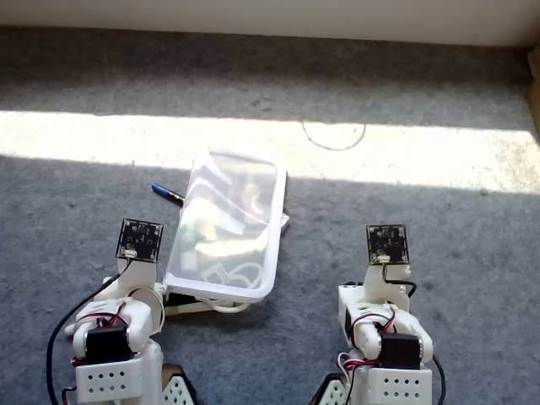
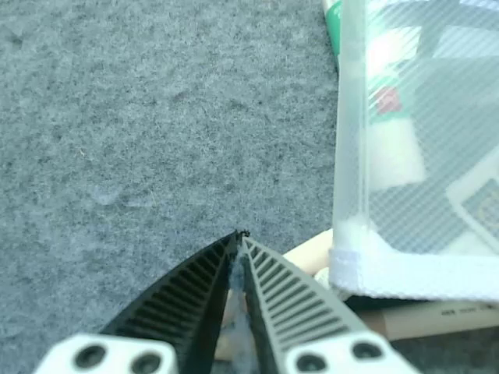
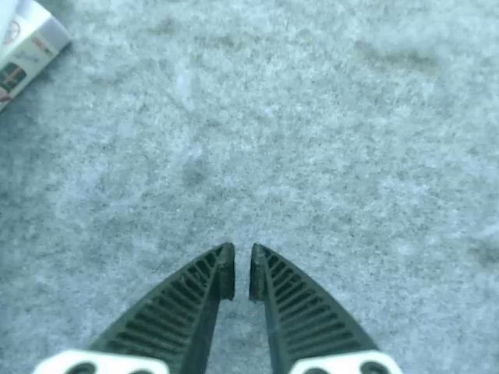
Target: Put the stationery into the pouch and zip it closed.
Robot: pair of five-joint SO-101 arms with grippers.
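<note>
1. Pouch (image 1: 221,289), clear mesh with stationery inside, lies centre-left in the high view.
2. A blue pen (image 1: 167,194) lies at its upper-left edge.
3. Left gripper (image 2: 238,235): jaws pressed together, empty, near the pouch corner.
4. Right gripper (image 3: 235,269): jaws almost touching, empty.

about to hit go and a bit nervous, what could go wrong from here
1. A wooden stick lies under the pouch corner, close to the left gripper. Pulling it out could drag the pouch along.
2. A pen pokes out at the pouch's left edge and a small box lies at its right. With items spread around it, one may be missed before zipping.
</note>
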